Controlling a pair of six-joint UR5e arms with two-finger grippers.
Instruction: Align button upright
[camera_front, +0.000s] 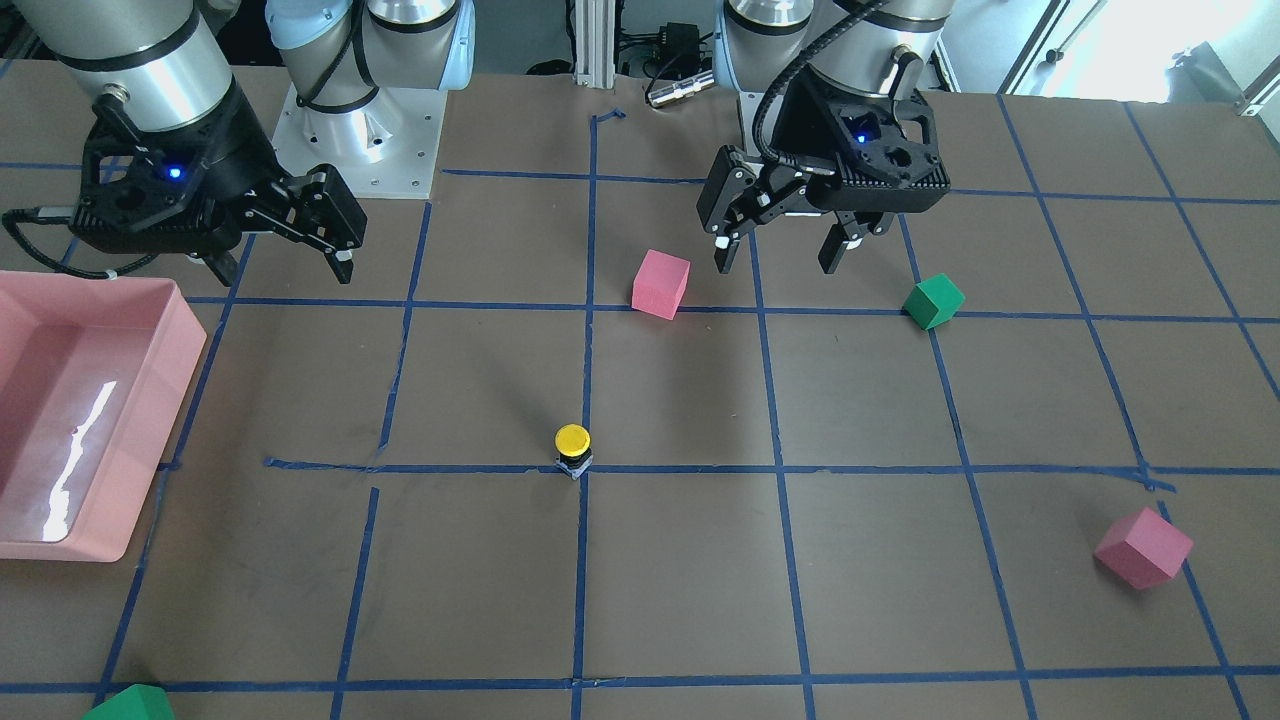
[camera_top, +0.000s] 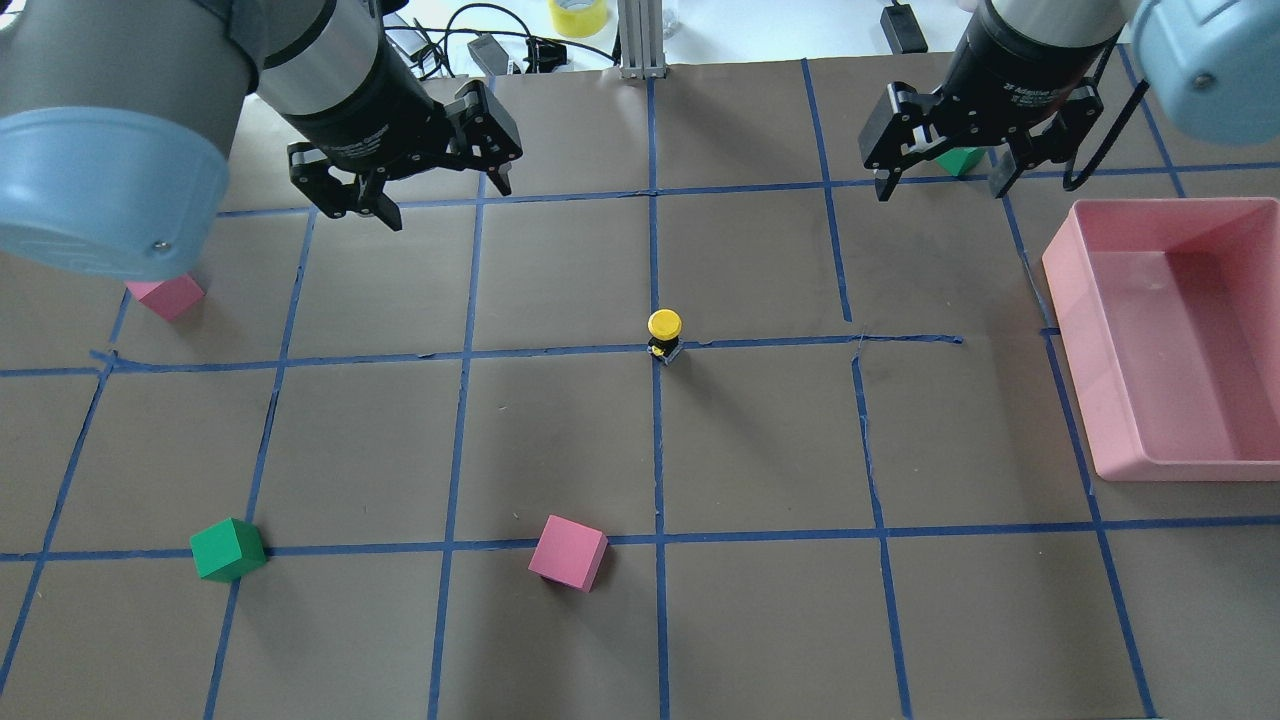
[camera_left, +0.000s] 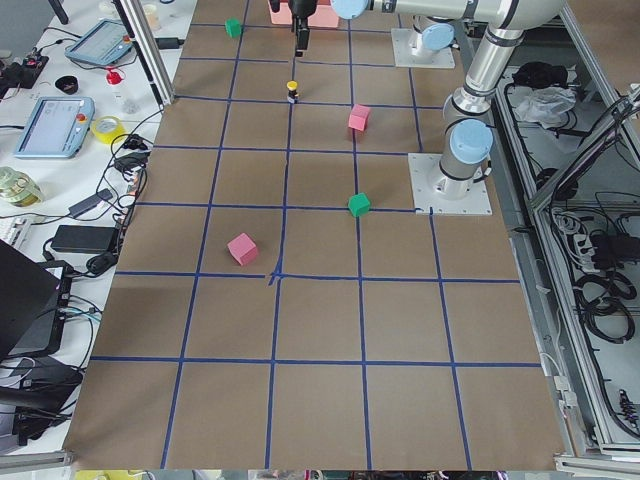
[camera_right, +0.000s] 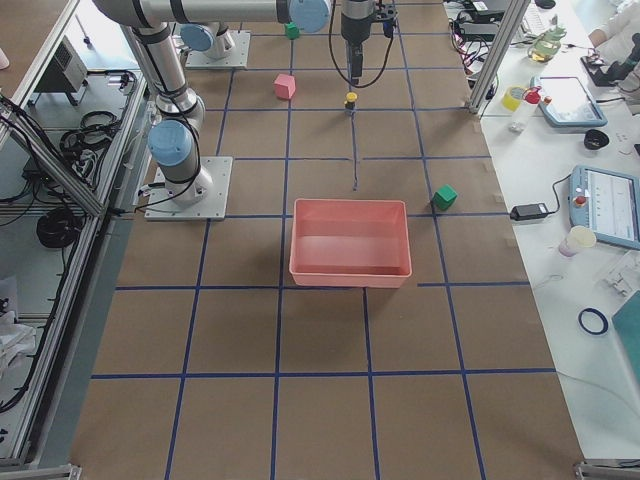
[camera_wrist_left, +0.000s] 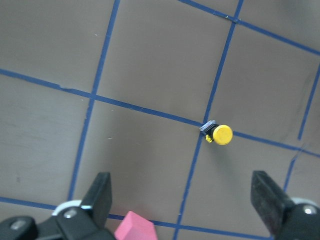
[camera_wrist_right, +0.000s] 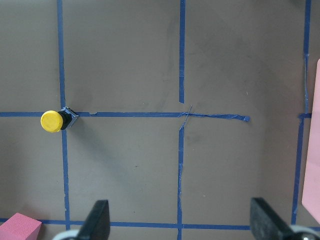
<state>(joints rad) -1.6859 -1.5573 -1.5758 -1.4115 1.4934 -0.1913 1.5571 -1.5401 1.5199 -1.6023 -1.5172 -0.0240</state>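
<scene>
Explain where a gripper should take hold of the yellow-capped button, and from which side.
Probably straight from above, closing on the rim of the round yellow cap: the button stands cap-up, the cap is its widest part, and nothing sits close beside it.

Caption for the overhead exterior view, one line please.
Button stands upright on the tape grid; left pincer and right pincer hover open, clear of it.

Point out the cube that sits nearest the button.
The pink cube one grid square from the button, toward the robot. The second pink cube, the green cube on the tape and the other green cube all lie clearly farther off.
</scene>
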